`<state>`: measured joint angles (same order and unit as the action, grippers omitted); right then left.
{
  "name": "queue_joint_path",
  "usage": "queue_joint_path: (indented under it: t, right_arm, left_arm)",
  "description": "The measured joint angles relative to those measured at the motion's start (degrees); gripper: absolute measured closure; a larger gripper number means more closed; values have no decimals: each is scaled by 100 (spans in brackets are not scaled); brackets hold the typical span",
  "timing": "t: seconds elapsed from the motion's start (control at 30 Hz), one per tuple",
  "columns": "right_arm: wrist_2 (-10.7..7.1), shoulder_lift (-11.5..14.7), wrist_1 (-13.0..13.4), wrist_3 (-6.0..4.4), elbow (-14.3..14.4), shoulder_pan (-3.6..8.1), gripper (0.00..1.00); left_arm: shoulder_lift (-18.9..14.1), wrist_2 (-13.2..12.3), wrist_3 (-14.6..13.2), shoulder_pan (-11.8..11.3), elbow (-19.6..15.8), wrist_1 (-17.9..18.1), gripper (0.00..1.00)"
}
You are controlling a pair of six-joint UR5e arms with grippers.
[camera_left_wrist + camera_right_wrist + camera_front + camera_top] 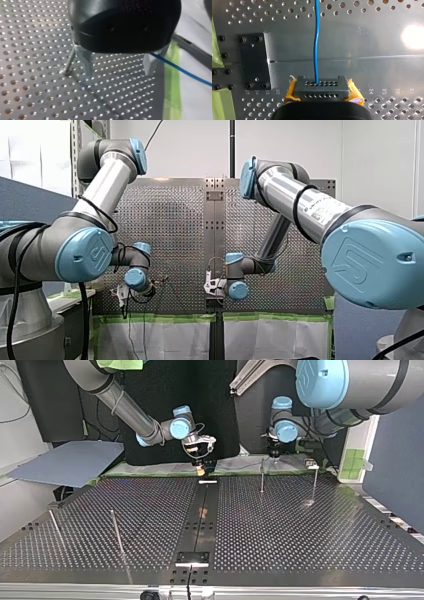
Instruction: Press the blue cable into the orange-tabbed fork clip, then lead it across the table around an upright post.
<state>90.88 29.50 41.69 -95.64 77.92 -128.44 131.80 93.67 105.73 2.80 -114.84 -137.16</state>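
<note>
The blue cable (316,50) runs straight ahead from my right gripper (322,93). Orange tabs flank a black perforated block, and the cable comes out of the block, so the gripper looks shut on it. In the top view my right gripper (203,466) hangs over the table's far middle seam. My left gripper (117,72) is open, with bare plate between its metal fingers (85,65). The blue cable (180,70) passes behind one finger and leads away over the table's edge. An upright post (69,62) stands just outside the other finger. The perforated block is the orange-tabbed clip.
Two upright posts (262,476) (315,484) stand at the top view's far right near my left gripper (274,454). Two leaning posts (116,532) (55,527) stand at its near left. A black bolted plate (253,61) lies beside the cable. Green tape (171,82) lines the table's edge.
</note>
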Motion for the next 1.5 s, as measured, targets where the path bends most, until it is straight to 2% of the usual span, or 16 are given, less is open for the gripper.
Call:
queue_joint_path:
  t: [0.47,0.77,1.1,1.3,1.5]
  right_arm:
    - [0,0,-11,18,-9,-1,100]
    - [0,0,-16,34,-37,-5,100]
    - [0,0,-40,35,-52,-18,100]
    - [0,0,-69,35,-53,-18,100]
    - [0,1,-96,36,-52,-19,100]
  left_arm:
    - [-63,-81,-354,23,-621,396,1]
    - [-530,-122,-282,67,-1089,712,1]
    - [-1089,-548,-468,161,-1274,640,1]
    - [-1134,-785,-367,197,-1283,637,1]
    - [-1135,-874,-331,236,-1284,642,1]
